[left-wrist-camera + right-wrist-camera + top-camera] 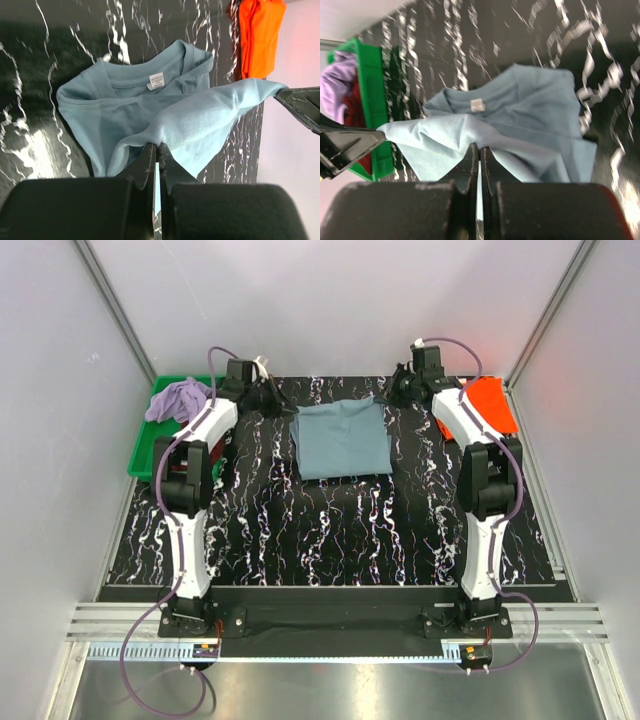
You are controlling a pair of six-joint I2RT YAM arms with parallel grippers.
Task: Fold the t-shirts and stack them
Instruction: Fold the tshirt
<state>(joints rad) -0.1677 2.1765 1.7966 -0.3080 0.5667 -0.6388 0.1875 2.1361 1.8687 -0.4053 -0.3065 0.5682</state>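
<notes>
Both hands are working at the far side of the table, around 12 o'clock in the overhead view. The left hand is pinching shut on a raised edge of the blue-grey shirt, and the right hand is doing the same on the other end of that edge. Each wrist view shows the cloth stretching away to the opposite hand.

The relation that matters is this: the held edge is running from 9 o'clock to 3 o'clock between the two hands. The rest of the shirt is lying flat on the table toward 6 o'clock from them, reaching back toward the arm bases. The collar, with its white label showing, is lying open under the lifted layer. Neither arm is nearer, since each is standing at its own end of the edge. Any fold will probably call for both hands travelling together toward 12 o'clock, keeping the edge level so the cloth is not skewing.

The orange shirt is lying at about 3 o'clock, just beyond the right arm. The lavender shirt and the maroon shirt are sitting in the green tray at about 9 o'clock, well apart from the blue-grey one.
</notes>
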